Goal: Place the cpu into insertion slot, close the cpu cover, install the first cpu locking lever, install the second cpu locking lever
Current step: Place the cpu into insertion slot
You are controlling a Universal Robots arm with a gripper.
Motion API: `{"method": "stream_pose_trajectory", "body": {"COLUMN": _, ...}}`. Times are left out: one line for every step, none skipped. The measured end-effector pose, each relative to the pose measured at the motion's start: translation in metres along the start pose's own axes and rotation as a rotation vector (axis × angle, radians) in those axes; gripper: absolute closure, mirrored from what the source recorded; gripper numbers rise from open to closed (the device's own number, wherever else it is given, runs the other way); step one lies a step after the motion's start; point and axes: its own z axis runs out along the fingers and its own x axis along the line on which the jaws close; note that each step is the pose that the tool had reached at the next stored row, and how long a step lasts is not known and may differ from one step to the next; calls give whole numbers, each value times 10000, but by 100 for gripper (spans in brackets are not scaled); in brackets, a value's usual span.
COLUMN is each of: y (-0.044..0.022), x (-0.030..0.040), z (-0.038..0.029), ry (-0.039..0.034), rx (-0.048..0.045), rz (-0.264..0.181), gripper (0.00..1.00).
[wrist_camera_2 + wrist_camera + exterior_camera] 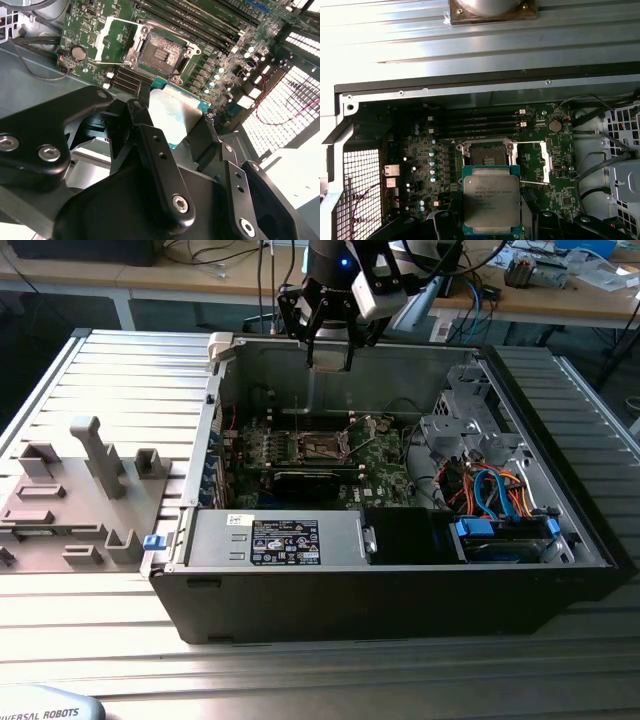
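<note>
The cpu (492, 202), a small square chip with a silver-grey metal top and a teal edge, is clamped flat between the two black fingers of the gripper (492, 222). The fingers press on opposite edges of the chip and its metal face is turned up toward the arm. In the second wrist view the cpu (172, 117) shows again between the fingers, in the grip of the gripper (175, 127).

Beneath the gripper and just past the chip's far edge lies the insertion slot (487, 156), a dark square socket with a silver rim. The socket is bare and the chip hangs clear above it, not touching. The cpu cover (547, 162), a thin silver frame, is swung open and lies to one side of the socket, off the gripper's line. It shows in both wrist views.

Around the socket spreads the green motherboard (420, 165). Long black memory slots (480, 122) run beyond the socket, farther from the gripper.

In the exterior view the gripper (330, 345) hangs over the motherboard in the open black computer case (380, 600), well above the insertion slot (322, 448). A grey fixture tray (80, 490) sits outside the case, well apart from the gripper.
</note>
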Motion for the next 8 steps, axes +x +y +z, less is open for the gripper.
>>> {"method": "stream_pose_trajectory", "body": {"y": 0, "x": 0, "z": 0, "ry": -1, "rx": 1, "rz": 9, "gripper": 46}}
{"method": "stream_pose_trajectory", "body": {"y": 0, "x": 0, "z": 0, "ry": -2, "rx": 2, "rz": 20, "gripper": 46}}
{"method": "stream_pose_trajectory", "body": {"y": 0, "x": 0, "z": 0, "ry": -4, "rx": 5, "rz": 45, "gripper": 46}}
{"method": "stream_pose_trajectory", "body": {"y": 0, "x": 0, "z": 0, "ry": -6, "rx": 7, "rz": 59, "gripper": 46}}
{"method": "stream_pose_trajectory", "body": {"y": 0, "x": 0, "z": 0, "ry": -7, "rx": 9, "rz": 77, "gripper": 46}}
{"method": "stream_pose_trajectory", "body": {"y": 0, "x": 0, "z": 0, "ry": -8, "rx": 11, "rz": 92, "gripper": 46}}
{"method": "stream_pose_trajectory", "body": {"y": 0, "x": 0, "z": 0, "ry": -10, "rx": 12, "rz": 105, "gripper": 46}}
{"method": "stream_pose_trajectory", "body": {"y": 0, "x": 0, "z": 0, "ry": -10, "rx": 13, "rz": 113, "gripper": 46}}
